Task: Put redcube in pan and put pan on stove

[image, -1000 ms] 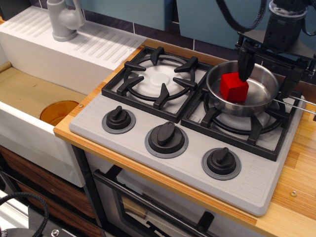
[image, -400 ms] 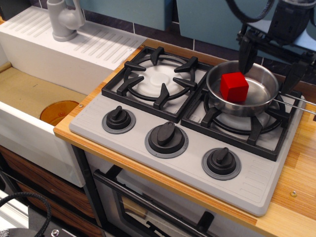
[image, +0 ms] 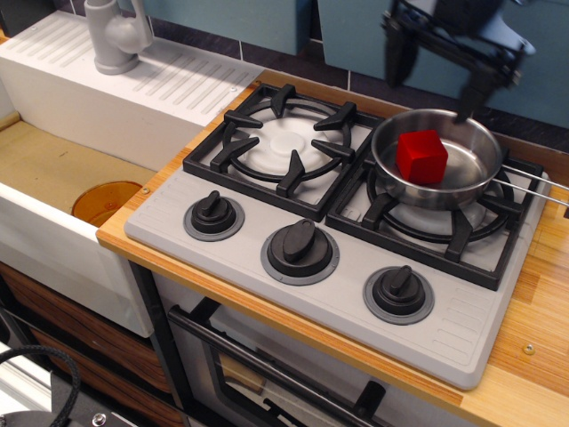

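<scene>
Gripper (image: 432, 76): jaws spread wide, holding nothing, above the back rim of the pan, clear of it.
Cube (image: 420, 157): inside the pan, resting on its floor, one corner towards the front.
Pan (image: 474, 184): on the right grate of the stove (image: 313, 302); thin wire handle runs right, past the stove's edge.
Open room: left burner (image: 285, 143) bare; wooden counter (image: 536, 326) right of the stove.
Sink (image: 55, 169): far left, well apart.
</scene>
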